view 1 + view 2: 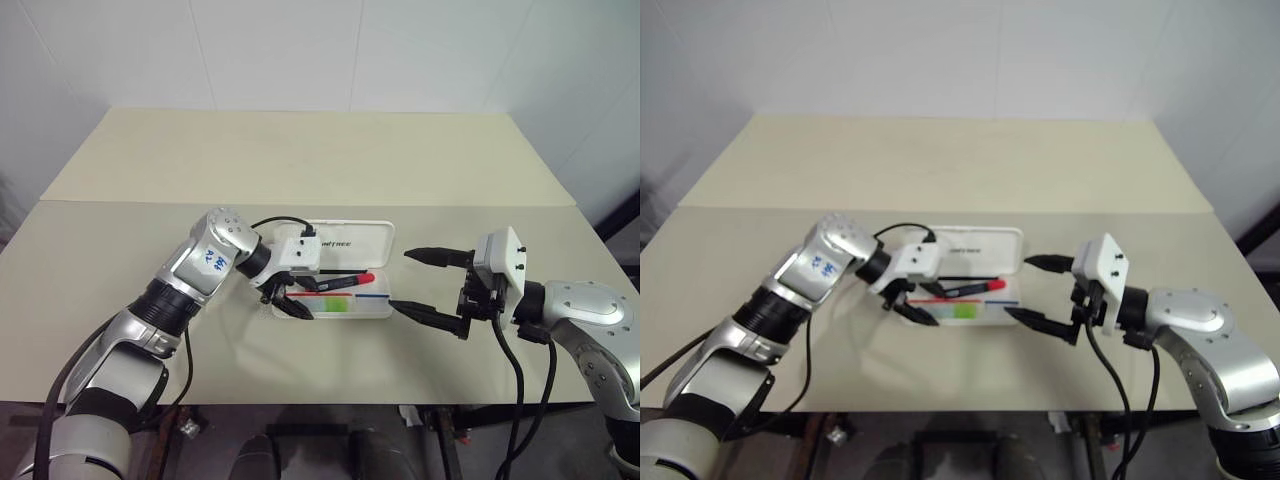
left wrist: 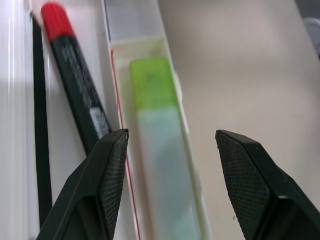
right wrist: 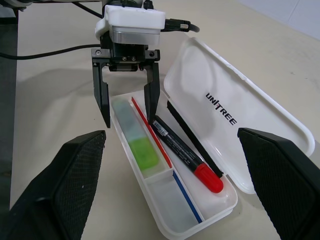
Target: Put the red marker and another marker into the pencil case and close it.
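The pencil case (image 3: 235,107) lies open on the bench (image 1: 300,160), with its lid flat on the bench behind the tray. The lid has dark letters on it.

Inside the tray lie two markers. The red marker (image 3: 185,155) has a black body and a red cap. It lies in the back part of the tray, close to the hinge, and its red cap points toward the right hand. The green marker (image 3: 135,140) has a pale body and a light green cap. It lies in the narrow front part of the tray, just beside a thin red stripe. A thin blue stripe runs along the same divider line in the other half of the tray.

The left hand (image 3: 127,102) hangs over the end of the case that is farther from the right hand, and it points down at the tray. Its two black fingers are spread apart, one on each side of the green marker's pale end. They hold nothing. One finger stands near the red stripe, and the other stands at the tray's front wall.

The right hand (image 1: 430,285) is just beside the other end of the case. Its fingers point toward the case and are spread wide. It is empty too, and it does not touch the case.
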Available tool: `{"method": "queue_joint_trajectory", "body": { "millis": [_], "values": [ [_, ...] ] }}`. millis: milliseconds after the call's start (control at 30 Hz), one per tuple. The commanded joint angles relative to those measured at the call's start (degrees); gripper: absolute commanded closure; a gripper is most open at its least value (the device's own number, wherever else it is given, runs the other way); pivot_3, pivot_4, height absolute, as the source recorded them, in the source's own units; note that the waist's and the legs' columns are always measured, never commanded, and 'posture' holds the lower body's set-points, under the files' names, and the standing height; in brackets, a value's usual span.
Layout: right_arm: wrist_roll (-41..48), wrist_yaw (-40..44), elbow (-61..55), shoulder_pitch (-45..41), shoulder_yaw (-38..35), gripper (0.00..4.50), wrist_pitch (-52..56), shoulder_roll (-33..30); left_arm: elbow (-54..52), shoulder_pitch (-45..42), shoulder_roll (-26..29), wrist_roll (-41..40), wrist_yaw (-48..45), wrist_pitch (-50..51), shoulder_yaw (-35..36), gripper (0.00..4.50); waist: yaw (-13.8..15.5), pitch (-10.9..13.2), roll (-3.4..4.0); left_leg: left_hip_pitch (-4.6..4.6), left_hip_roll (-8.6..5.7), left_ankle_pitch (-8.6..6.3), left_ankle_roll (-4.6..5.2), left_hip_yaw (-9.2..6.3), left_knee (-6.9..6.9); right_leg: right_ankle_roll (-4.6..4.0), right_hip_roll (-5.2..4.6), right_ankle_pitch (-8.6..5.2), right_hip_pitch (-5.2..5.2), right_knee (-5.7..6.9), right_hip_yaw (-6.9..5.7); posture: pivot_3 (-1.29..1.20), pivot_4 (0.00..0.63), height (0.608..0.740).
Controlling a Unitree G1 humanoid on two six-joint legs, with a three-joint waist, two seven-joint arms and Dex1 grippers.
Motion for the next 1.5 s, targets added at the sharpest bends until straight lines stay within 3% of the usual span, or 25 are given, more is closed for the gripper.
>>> {"method": "queue_joint_trajectory", "body": {
  "millis": [33,233,333,433,700,900,1233,1500],
  "values": [
    [0.35,-0.19,-0.87,-0.75,-1.18,0.00,-1.22,0.12,-0.97,-2.45,-0.36,-1.71,-0.56,-0.97,2.48,1.54,-0.07,0.00,0.00,0.00,0.00,0.00,0.00,0.00,0.00,0.00,0.00,0.00,0.00,0.00,0.00,0.00,0.150,0.740],
    [-0.06,-1.06,0.36,-1.24,-1.03,0.00,0.61,-0.47,-0.57,-2.52,0.74,-5.79,-3.34,-5.10,6.17,1.54,-0.09,0.00,0.00,0.01,0.01,0.00,0.00,0.00,0.00,-0.02,0.01,-0.01,0.00,-0.01,0.00,0.00,0.150,0.740],
    [-0.44,-2.21,1.75,-1.89,-1.53,0.00,3.12,-1.55,-0.35,-1.73,1.53,-9.90,-5.52,-9.61,10.53,0.99,-0.06,0.00,0.00,0.00,0.02,0.00,0.00,0.02,-0.02,-0.04,0.01,-0.01,-0.01,-0.02,0.00,0.00,0.150,0.740],
    [-1.56,-3.89,4.01,-2.72,-1.84,0.00,6.76,-3.50,1.26,-1.30,2.44,-13.41,-7.41,-12.78,14.53,0.03,-0.03,0.00,0.00,0.00,0.04,0.00,0.00,0.02,-0.02,-0.12,0.01,-0.04,-0.01,-0.04,0.00,0.00,0.150,0.740],
    [-4.86,-6.64,13.58,-6.87,-1.56,0.00,16.00,-8.86,4.30,-3.47,6.86,-19.92,-9.70,-11.61,19.96,0.03,-0.05,0.00,0.01,-0.02,0.08,-0.01,0.01,0.09,-0.02,-0.21,0.03,0.00,-0.01,-0.22,0.02,0.00,0.150,0.740],
    [-9.02,-9.33,23.87,-15.49,2.10,0.00,25.38,-12.12,8.68,-6.54,8.25,-19.89,-6.94,-14.26,22.74,0.03,-0.10,0.00,0.01,-0.04,0.09,-0.01,0.01,0.15,-0.04,-0.25,0.04,0.01,-0.08,-0.26,0.06,0.00,0.150,0.740],
    [-16.53,2.00,38.72,-24.73,12.63,0.00,19.87,-13.90,6.45,-3.69,11.31,-21.92,-7.59,-13.41,25.54,0.03,-0.38,0.03,0.05,-0.06,0.23,-0.16,0.20,0.30,-0.11,-0.08,0.17,0.10,-0.18,-0.24,0.10,0.00,0.150,0.740],
    [-25.97,8.52,60.13,-33.69,20.38,0.00,10.21,-9.19,2.66,-1.28,13.93,-24.05,-6.19,-11.26,27.56,0.03,-0.54,0.04,0.08,-0.03,0.24,-0.21,0.18,0.46,-0.09,-0.07,0.17,0.09,-0.21,-0.25,0.19,0.00,0.150,0.740]
  ]
}}
